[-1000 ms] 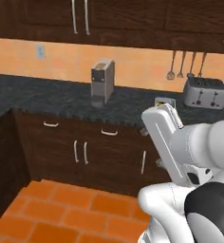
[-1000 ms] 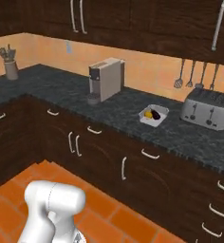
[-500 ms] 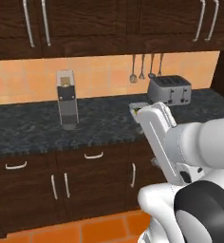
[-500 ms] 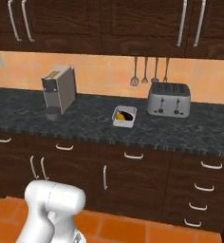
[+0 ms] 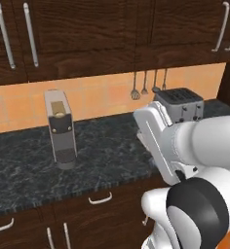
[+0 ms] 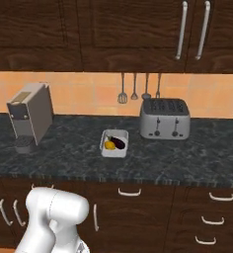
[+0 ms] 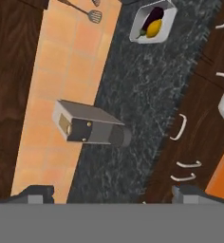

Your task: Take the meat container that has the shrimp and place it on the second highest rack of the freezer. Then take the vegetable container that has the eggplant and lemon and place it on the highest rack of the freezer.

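Note:
The white vegetable container [image 6: 114, 152] lies on the dark speckled counter [image 6: 64, 155], just left of the toaster. In it a dark purple eggplant [image 6: 119, 143] rests beside a yellow lemon [image 6: 109, 145]. The hand view looks down on the same container [image 7: 167, 27], with the eggplant [image 7: 156, 13] and the lemon [image 7: 154, 28], near its top edge. My gripper [image 7: 115, 195] is open, its two tips wide apart with nothing between them, well away from the container. My white arm [image 5: 161, 138] stands in front of the counter. The meat container with the shrimp and the freezer are out of view.
A grey coffee machine [image 6: 30, 116] stands at the counter's left and a silver toaster [image 6: 165, 118] at its right. Utensils [image 6: 134, 91] hang on the orange tiled wall. Dark cabinets with handles [image 6: 130, 192] run below the counter and above it.
The base has moved, so the whole picture has shifted: the counter, the toaster and the vegetable container now sit closer and more central. The gripper has stayed open.

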### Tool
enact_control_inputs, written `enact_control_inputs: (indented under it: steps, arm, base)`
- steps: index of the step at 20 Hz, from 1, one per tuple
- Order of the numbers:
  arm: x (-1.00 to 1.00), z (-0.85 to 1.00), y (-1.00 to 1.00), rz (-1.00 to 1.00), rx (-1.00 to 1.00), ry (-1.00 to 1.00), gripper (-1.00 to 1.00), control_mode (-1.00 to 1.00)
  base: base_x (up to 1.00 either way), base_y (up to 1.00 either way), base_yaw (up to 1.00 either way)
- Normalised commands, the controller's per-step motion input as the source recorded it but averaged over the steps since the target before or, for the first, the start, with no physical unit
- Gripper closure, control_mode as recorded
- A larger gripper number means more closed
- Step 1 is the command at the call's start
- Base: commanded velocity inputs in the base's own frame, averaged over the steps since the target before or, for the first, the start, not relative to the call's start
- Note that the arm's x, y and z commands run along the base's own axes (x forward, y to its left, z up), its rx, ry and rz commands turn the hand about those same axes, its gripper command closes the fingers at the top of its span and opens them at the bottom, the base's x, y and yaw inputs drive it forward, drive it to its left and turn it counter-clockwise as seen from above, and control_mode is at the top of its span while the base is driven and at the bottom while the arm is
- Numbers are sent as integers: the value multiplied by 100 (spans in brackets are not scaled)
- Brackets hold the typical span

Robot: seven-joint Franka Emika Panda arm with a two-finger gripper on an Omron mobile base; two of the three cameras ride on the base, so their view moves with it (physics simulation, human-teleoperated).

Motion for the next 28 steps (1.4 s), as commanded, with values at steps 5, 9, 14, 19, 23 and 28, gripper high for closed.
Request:
enact_control_inputs:
  steps: [5,9,14,19,23,28]
  arm:
    - [0,0,0,0,0,0,-100,100]
    - [17,-4,-7,3,-1,5,-100,-100]
    - [42,-47,-58,-1,-11,18,-100,-100]
    - [12,-67,-78,-8,-10,18,-100,-100]
    - [8,-52,-100,-7,-4,21,-100,-100]
    - [35,-28,-85,-9,-2,27,-100,-100]
  base:
    - [48,-25,25]
    - [31,-22,35]
    - [0,0,0]
    - [0,0,0]
    - [0,0,0]
    - [0,0,0]
